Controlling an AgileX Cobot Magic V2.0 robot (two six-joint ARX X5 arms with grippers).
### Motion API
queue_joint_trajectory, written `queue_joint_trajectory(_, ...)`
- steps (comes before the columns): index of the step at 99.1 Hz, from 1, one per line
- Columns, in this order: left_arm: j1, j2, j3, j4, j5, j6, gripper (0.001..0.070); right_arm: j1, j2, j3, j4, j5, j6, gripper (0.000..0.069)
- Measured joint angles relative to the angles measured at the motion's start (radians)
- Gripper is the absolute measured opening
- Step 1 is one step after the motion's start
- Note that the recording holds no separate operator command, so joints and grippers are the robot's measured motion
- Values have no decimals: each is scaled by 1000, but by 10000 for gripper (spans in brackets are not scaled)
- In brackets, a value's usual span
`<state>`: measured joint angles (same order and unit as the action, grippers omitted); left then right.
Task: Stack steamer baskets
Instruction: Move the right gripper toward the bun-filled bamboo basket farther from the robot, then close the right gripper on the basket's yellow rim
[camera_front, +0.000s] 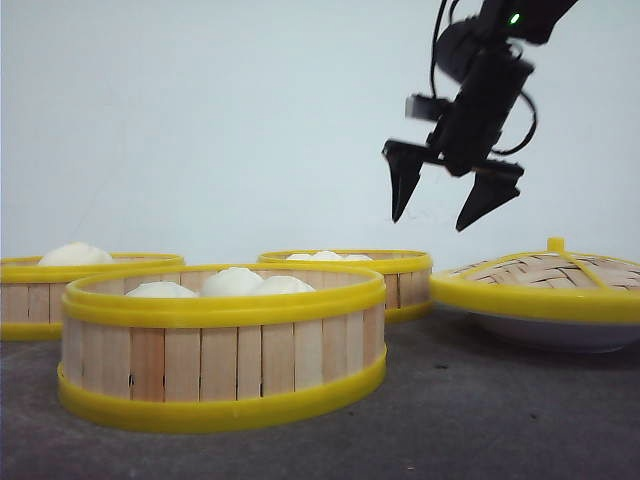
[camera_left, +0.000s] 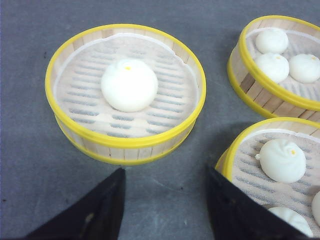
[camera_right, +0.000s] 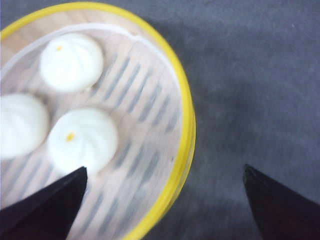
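Three steamer baskets (camera_front: 222, 345) holding white buns (camera_front: 232, 281) sit apart on the grey tabletop (camera_front: 480, 420) — none stacked. The right hand (camera_front: 446, 205) hangs released above the rear basket (camera_front: 372, 272); the left hand (camera_left: 165, 200), fingers spread, holds nothing.

Low frontal table view, two downward wrist views

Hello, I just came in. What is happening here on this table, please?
A two-armed robot is about to stack three steamer baskets, but none is stacked yet. All three sit apart on the grey table, each with white buns inside: the near basket, the left basket and the back basket. The right gripper hangs open in the air, holding nothing. The left gripper is open above the table. A woven lid rests on a white plate.
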<state>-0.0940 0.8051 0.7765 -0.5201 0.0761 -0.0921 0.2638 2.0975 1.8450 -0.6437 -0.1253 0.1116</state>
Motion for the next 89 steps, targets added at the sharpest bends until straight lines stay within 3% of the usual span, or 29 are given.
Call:
queue_joint_trajectory(14,0,0,0,0,0,0,298,5,70,37,-2,32,0,592)
queue_joint_trajectory(30,0,0,0,0,0,0,298,14,106,37,12,51,0,370)
queue_joint_trajectory(59,0,0,0,0,0,0,298,26,136,37,56,75,2,149)
queue_joint_trajectory(89,0,0,0,0,0,0,298,29,141,37,134,79,53,30)
